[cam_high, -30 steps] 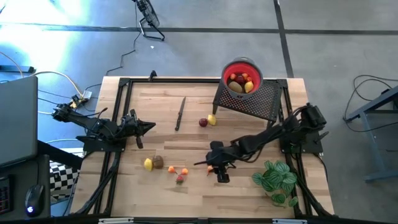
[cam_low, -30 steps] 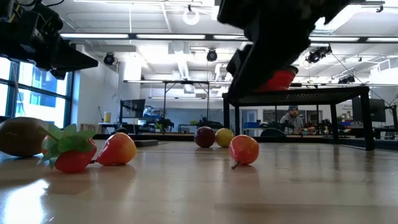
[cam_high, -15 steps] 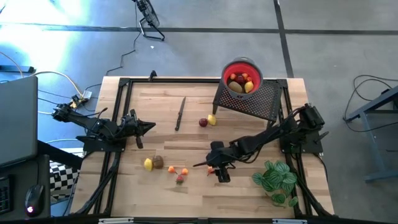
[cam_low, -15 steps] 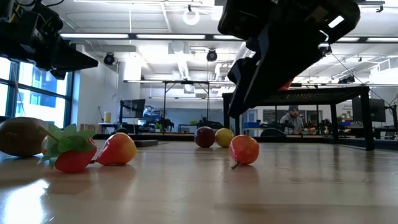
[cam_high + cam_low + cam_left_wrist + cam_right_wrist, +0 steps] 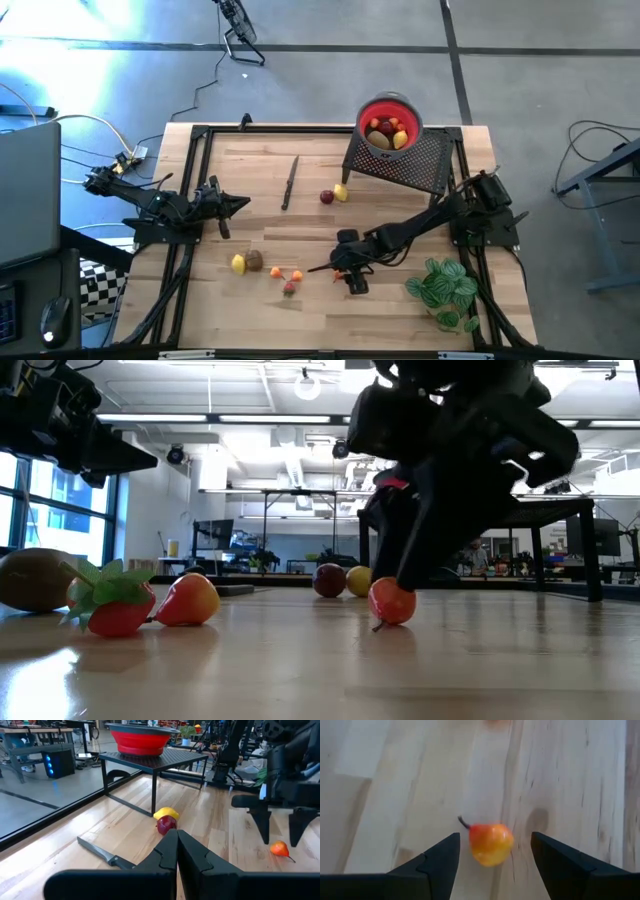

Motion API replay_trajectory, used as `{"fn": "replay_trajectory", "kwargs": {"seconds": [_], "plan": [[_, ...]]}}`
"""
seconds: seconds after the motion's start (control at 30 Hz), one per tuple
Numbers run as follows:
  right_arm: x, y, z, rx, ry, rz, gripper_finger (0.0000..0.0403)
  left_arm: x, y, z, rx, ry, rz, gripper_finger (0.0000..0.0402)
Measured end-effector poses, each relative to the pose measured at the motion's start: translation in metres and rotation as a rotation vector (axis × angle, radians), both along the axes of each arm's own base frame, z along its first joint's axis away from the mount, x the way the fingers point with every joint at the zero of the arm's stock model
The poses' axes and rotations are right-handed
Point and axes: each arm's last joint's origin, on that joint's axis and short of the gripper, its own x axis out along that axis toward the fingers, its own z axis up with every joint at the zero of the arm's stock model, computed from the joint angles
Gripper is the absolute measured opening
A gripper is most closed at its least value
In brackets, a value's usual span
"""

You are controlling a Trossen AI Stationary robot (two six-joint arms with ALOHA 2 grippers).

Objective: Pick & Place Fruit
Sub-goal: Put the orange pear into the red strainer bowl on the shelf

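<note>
Orange pear (image 5: 490, 843) unmoved | right gripper (image 5: 492, 857) lowered, fingers now spread astride | left gripper (image 5: 177, 851) clenched, parked

On your wooden table (image 5: 320, 315), a thin dark knife (image 5: 290, 182) lies near the far middle. A red bowl (image 5: 390, 108) sits on a black mesh stand (image 5: 402, 166) at the far right. A green leafy plant (image 5: 443, 288) occupies the near right corner. Beyond the table you see an office room with desks, and a computer mouse (image 5: 55, 318) at the left edge.
</note>
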Motion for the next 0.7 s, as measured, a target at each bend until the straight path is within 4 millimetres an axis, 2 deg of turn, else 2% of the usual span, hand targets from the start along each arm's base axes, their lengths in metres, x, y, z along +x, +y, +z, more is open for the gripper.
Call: {"fn": "replay_trajectory", "kwargs": {"seconds": [0.17, 0.37, 0.7], "plan": [[0.002, 0.001, -0.001, 0.005, -0.009, 0.002, 0.0237, 0.0, 0.0, 0.0, 0.007, 0.002, -0.001, 0.0], [0.005, 0.002, -0.019, 0.008, 0.02, 0.009, 0.0237, 0.0, 0.0, 0.0, 0.02, 0.007, -0.002, 0.0], [0.005, 0.003, -0.02, 0.009, 0.02, 0.012, 0.0237, 0.0, 0.0, 0.0, 0.022, 0.01, -0.002, 0.0]]}}
